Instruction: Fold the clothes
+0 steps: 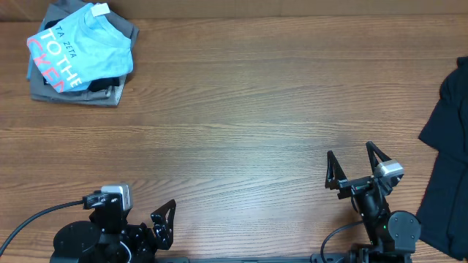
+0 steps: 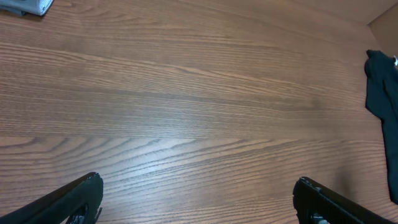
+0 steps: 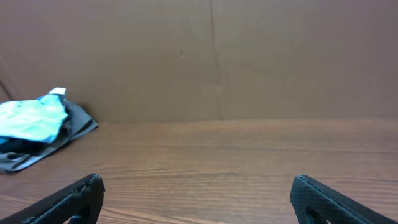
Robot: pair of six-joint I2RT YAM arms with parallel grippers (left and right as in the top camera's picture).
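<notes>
The tabletop is mostly bare wood. A dark garment drapes its right edge. A grey pile sits in the far-left corner with the T-shirt on top. The left gripper and right gripper sit at the near edge, jaws wide apart, holding nothing. It seems best to pinch only the blue layer, then drag it to the middle.

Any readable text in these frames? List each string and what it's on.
"TA ZETA": small dark letters on the light blue T-shirt, far left of the table; the fold cuts off the start.
"TO THE": large lettering on the same shirt, just below.
Red lettering under that: cut by the fold, not readable.
White tag at the shirt's collar: too small to read.
Wrist views: no legible text.
</notes>
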